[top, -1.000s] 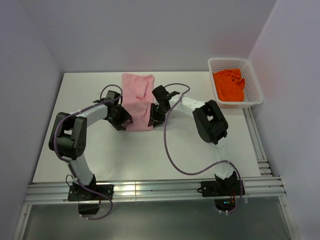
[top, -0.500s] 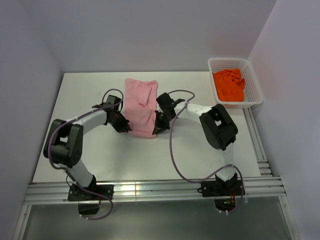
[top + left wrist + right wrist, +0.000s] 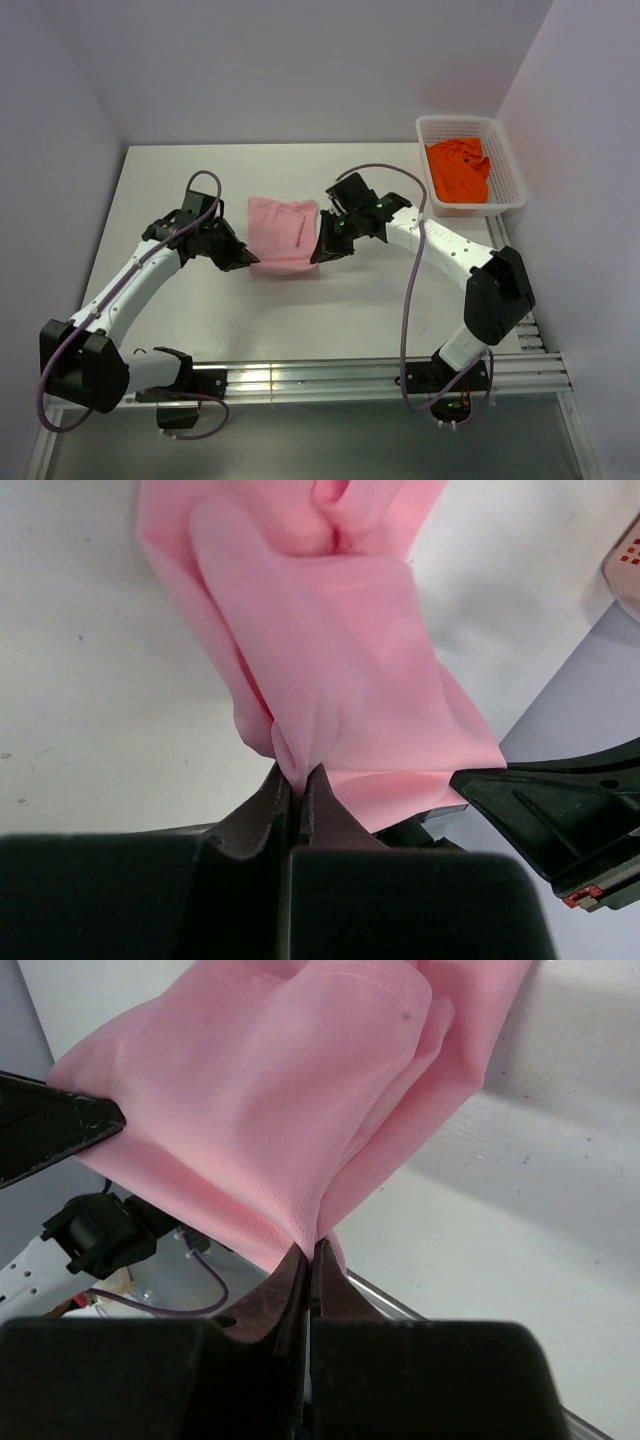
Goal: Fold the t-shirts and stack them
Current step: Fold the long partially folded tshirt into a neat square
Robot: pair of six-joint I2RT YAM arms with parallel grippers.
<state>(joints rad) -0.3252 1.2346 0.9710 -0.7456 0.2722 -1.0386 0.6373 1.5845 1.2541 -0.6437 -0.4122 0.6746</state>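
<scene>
The pale pink t-shirt [image 3: 283, 234], folded into a narrow strip, hangs lifted between both grippers over the middle of the table. My left gripper [image 3: 248, 262] is shut on its near-left corner; in the left wrist view the pink t-shirt [image 3: 330, 650] is pinched in my left gripper [image 3: 297, 776]. My right gripper [image 3: 320, 253] is shut on the near-right corner; in the right wrist view the pink t-shirt [image 3: 270, 1090] fans out from my right gripper [image 3: 312, 1250]. The bright orange t-shirt [image 3: 459, 170] lies crumpled in the basket.
A white plastic basket [image 3: 505, 160] stands at the back right corner of the white table [image 3: 180, 180]. An aluminium rail [image 3: 320, 378] runs along the near edge. Purple cables loop off both arms.
Both grippers closed on the pink t-shirt's near corners and lifted them, drawing the cloth toward the near side; the shirt looks shorter front to back. Both arms rose and drew back toward the near side.
</scene>
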